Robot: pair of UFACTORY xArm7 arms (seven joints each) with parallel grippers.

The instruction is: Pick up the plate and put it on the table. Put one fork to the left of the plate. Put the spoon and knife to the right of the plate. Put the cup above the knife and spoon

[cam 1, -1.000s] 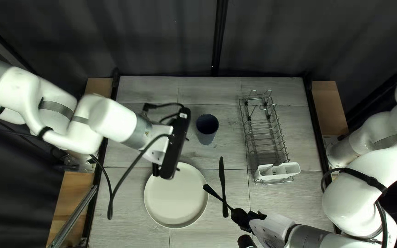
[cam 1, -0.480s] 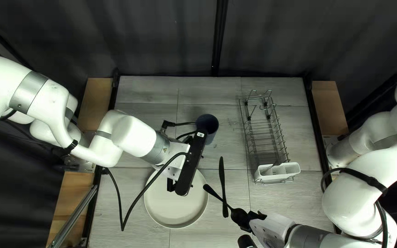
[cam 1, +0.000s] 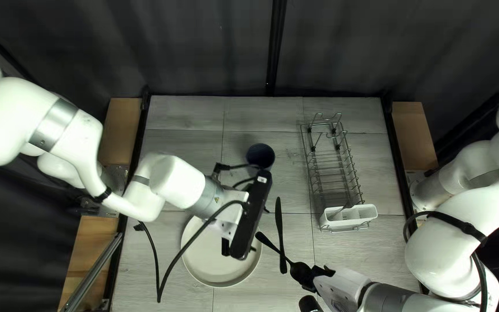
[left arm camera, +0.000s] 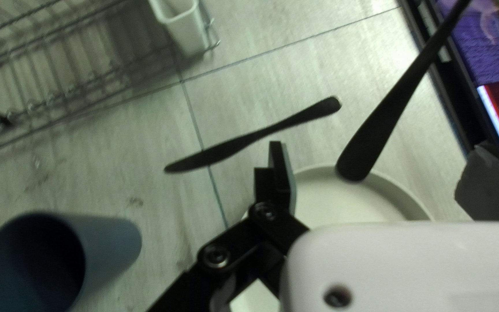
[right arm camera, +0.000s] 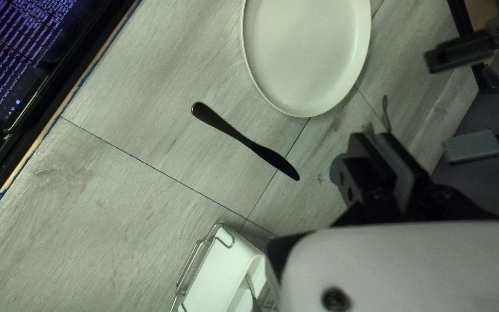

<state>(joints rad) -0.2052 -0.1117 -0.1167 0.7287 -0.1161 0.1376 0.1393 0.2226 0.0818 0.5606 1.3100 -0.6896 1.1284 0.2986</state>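
Note:
Over the right part of the pale plate point(cam 1: 215, 263), my left gripper point(cam 1: 260, 229) hangs with nothing between its spread fingers; in its wrist view that gripper point(left arm camera: 379, 182) is open. My right gripper point(cam 1: 313, 276) holds a black spoon point(cam 1: 270, 243) near its dark rounded end, handle toward the plate; in the right wrist view the gripper point(right arm camera: 376, 138) is closed around it. A black knife point(cam 1: 279, 231) lies right of the plate, and also shows as a knife point(left arm camera: 255, 137) ahead of the left gripper. The grey-blue cup point(cam 1: 260, 157) stands beyond the plate. No fork can be made out.
A wire dish rack point(cam 1: 333, 164) stands at the table's right, with a white caddy point(cam 1: 349, 218) at its near end holding a utensil. The left arm's cable loops over the table's left side. A screen point(right arm camera: 18, 52) borders the table's near edge.
The left arm has moved right and toward the near edge, its gripper now farther right over the plate. The right arm, spoon, knife, plate and cup have stayed put.

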